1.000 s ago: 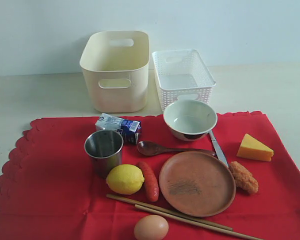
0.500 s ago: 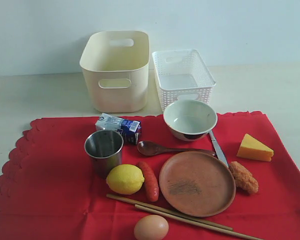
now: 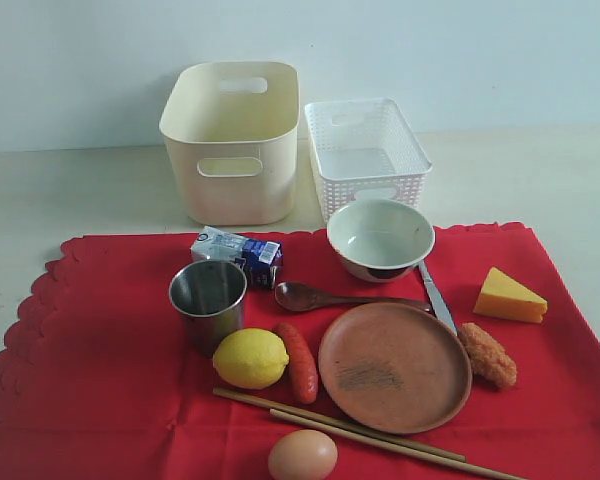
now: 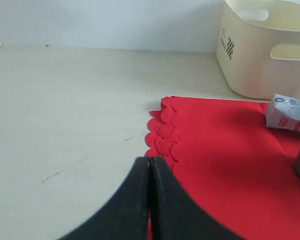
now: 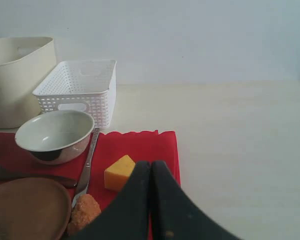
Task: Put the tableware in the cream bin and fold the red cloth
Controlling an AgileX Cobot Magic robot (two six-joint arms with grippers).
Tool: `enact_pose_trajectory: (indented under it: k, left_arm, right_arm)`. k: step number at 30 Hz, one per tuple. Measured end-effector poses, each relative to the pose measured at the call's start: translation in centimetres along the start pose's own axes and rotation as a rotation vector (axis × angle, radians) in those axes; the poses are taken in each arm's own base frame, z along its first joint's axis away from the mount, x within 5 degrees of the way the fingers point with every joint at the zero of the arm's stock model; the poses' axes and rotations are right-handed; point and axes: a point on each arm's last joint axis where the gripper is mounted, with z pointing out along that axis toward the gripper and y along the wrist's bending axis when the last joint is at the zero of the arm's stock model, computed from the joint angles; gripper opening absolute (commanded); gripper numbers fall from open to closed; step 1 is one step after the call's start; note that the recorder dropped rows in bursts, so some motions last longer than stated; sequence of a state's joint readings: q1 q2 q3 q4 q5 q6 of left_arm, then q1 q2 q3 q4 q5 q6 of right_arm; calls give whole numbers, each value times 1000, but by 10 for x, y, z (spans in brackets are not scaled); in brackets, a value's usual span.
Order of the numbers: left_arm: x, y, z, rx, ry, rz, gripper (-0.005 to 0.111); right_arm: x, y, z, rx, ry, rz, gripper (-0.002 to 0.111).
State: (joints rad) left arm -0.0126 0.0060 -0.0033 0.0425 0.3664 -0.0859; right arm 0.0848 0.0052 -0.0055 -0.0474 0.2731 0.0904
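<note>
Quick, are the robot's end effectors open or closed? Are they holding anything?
Left end effector: closed, holding nothing.
Right end effector: closed, holding nothing.

A: Where does the exterior camera stand?
B: Above the near edge, looking down and toward the far side across the red cloth [image 3: 100, 330].
A: The wrist cameras?
B: Low and close: left over the cloth's left scallops, right near the cheese [image 5: 119, 172]. Both face far; all three catch the cream bin [image 3: 230, 150].
</note>
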Motion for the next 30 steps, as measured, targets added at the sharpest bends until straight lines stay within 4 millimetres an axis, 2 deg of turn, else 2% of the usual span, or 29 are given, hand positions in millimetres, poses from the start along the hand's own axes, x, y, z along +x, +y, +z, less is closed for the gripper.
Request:
enact_pose_trajectory:
  k: [11, 14, 20, 30]
  left_arm:
    - [0, 0, 0, 0, 0, 0, 0]
    - [0, 0, 0, 0, 0, 0, 0]
    - [0, 0, 0, 0, 0, 0, 0]
    - [0, 0, 0, 0, 0, 0, 0]
  right_arm:
    - [1, 0, 2, 1, 29, 0, 0]
    - [-4, 0, 2, 2, 38, 0, 0]
    - [-28, 1, 0, 0, 6, 0, 0]
    - [-85, 4, 2, -2, -39, 1, 0]
